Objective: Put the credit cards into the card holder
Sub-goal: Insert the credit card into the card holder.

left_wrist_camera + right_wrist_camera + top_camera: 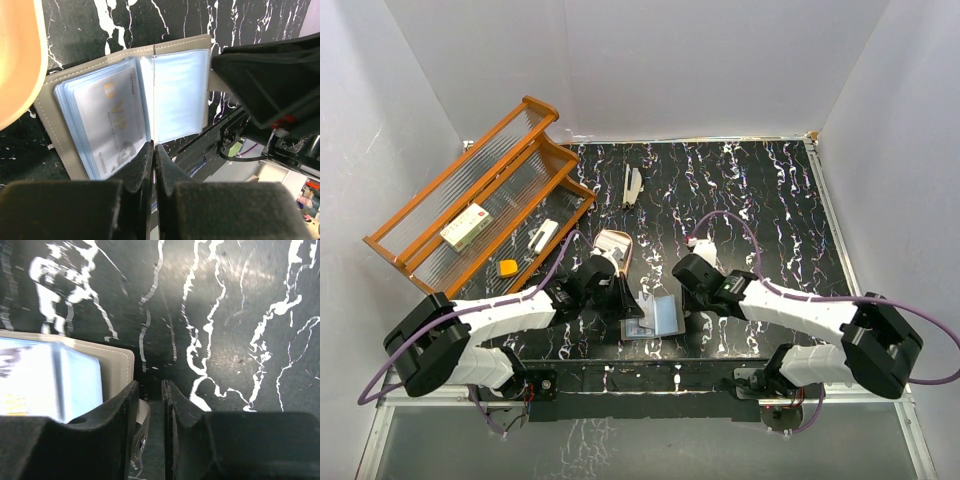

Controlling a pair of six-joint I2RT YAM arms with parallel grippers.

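Observation:
The card holder lies open on the black marbled table, its bluish sleeves up. In the left wrist view the card holder has a pale credit card marked VIP in its left sleeve. My left gripper is shut with a thin pale card edge-on between the fingers, its tips at the near edge of the fold. My right gripper is at the holder's right edge, jaws a narrow gap apart. The snap tab lies beside its left finger. More pale cards seem to lie in the tan oval tray.
An orange wooden rack stands at the back left with a white box with red marks, a white item and a yellow piece. A white object lies at the back middle. The tan tray's rim is next to the holder.

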